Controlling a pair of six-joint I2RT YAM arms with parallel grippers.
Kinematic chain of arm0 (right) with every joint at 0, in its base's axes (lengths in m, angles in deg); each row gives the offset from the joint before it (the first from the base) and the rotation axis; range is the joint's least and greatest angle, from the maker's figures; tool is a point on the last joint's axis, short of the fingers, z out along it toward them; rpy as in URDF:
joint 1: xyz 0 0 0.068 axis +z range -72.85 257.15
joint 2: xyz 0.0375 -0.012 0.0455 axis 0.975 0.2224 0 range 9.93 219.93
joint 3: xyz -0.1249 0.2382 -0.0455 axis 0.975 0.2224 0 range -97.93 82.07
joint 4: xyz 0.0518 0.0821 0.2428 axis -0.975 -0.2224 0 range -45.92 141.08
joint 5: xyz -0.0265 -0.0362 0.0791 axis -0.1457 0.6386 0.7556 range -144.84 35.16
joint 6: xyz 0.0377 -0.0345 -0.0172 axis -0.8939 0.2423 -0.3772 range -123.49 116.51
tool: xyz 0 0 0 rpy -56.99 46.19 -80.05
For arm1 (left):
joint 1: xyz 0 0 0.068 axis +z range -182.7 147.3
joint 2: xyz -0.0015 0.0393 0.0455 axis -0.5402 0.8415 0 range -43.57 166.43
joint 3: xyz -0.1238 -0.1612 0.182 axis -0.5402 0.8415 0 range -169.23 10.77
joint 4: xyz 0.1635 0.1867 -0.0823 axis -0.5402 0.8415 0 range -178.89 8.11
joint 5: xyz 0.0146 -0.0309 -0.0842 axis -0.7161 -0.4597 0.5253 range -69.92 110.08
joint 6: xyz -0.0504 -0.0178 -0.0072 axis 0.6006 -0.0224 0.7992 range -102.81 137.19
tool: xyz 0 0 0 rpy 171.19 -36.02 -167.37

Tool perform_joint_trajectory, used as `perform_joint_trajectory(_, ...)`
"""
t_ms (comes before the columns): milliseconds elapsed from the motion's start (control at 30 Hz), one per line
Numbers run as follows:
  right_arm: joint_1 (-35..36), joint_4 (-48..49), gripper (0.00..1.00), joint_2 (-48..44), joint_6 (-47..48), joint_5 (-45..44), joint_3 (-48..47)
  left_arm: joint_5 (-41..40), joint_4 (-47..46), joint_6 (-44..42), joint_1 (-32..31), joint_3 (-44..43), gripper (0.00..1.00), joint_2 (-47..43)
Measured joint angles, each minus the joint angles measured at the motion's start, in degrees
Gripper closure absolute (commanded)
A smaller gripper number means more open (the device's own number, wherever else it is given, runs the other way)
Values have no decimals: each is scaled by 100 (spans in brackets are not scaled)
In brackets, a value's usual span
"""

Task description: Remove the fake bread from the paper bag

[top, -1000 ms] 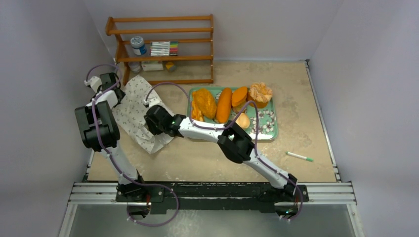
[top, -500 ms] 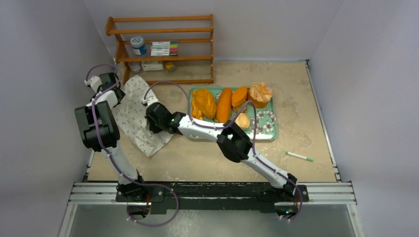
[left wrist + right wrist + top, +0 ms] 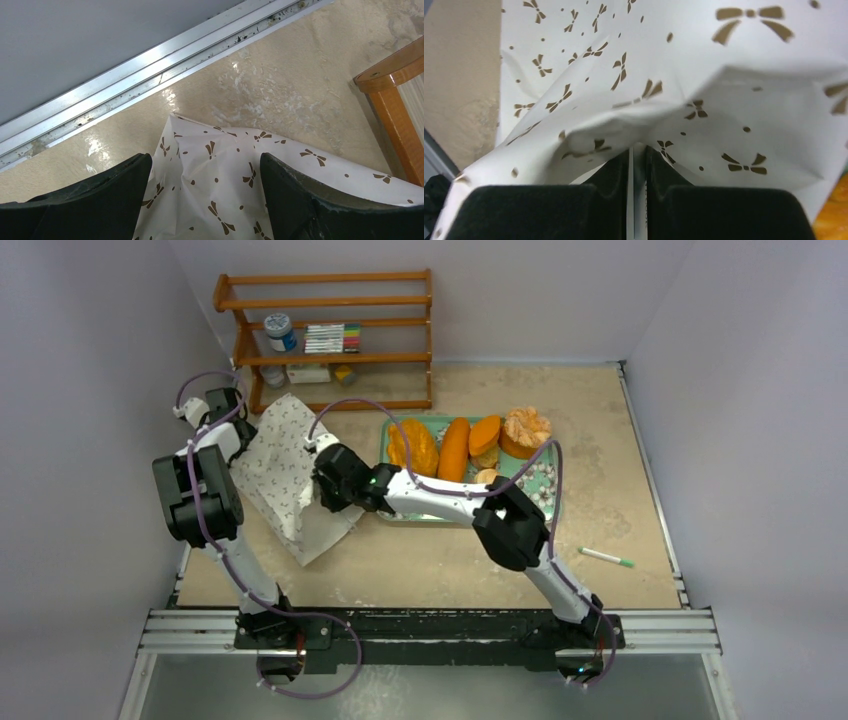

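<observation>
While bread lies on the tray, the right pincer pinches a fold of the bag and the left pincer hangs spread over its corner. Next, a lift should reveal any leftovers.

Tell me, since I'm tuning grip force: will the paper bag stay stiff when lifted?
Probably floppy: the paper bag is creased and buckles where the right pincer pinches it. Likely light too: one thin pinched fold seems to hold part up.
</observation>
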Motion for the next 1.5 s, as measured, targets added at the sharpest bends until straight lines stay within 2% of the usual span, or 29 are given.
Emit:
perform_joint_trajectory(767,70,-136,100,-1598,22,-114,2164,-111,455,50,0,-219,19,-98)
perform_joint_trajectory(900,90,-144,86,-1799,22,-61,2181,-120,459,46,0,-271,19,-105)
perform_joint_trajectory(1033,90,-352,78,-1576,37,46,1665,-98,468,28,0,-280,18,-105)
perform_joint_trajectory(1200,90,-522,65,-662,81,184,455,-57,481,4,0,-280,18,-105)
perform_joint_trajectory(1500,61,-1049,61,334,63,188,-546,87,492,-2,0,-280,18,-105)
